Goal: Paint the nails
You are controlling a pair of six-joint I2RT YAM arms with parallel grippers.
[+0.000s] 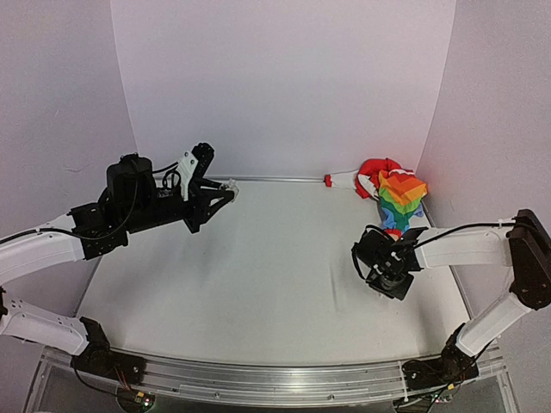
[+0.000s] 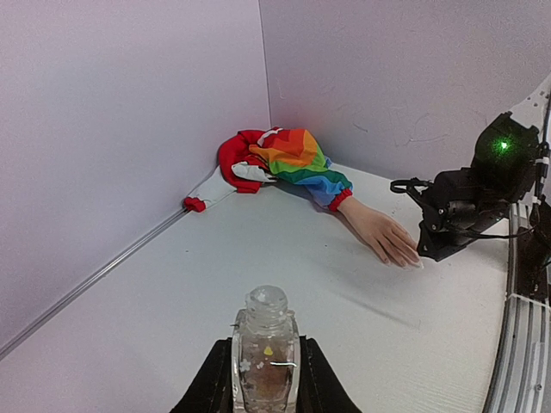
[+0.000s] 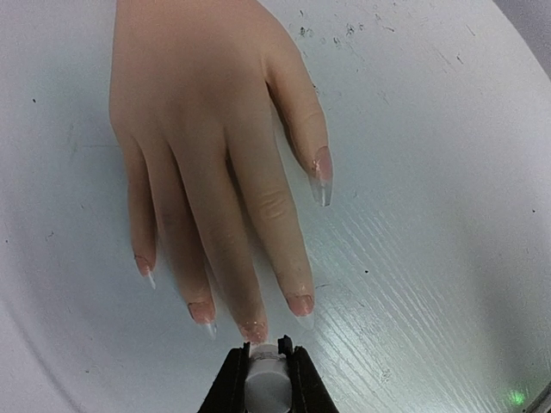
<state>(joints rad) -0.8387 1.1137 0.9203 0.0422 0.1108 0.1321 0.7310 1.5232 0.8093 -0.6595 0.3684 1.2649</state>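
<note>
while left jaws clamp the bottle (image 2: 265,353), we face the nails (image 3: 300,304).
right jaws pinch a pale cap (image 3: 265,380) beside one fingertip.

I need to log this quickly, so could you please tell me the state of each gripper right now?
Left gripper: shut on the small clear bottle.
Right gripper: shut on a small white cylinder.

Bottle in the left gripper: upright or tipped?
Upright: the small clear bottle sits neck-up, clamped in the left gripper, per the left wrist view.
</note>
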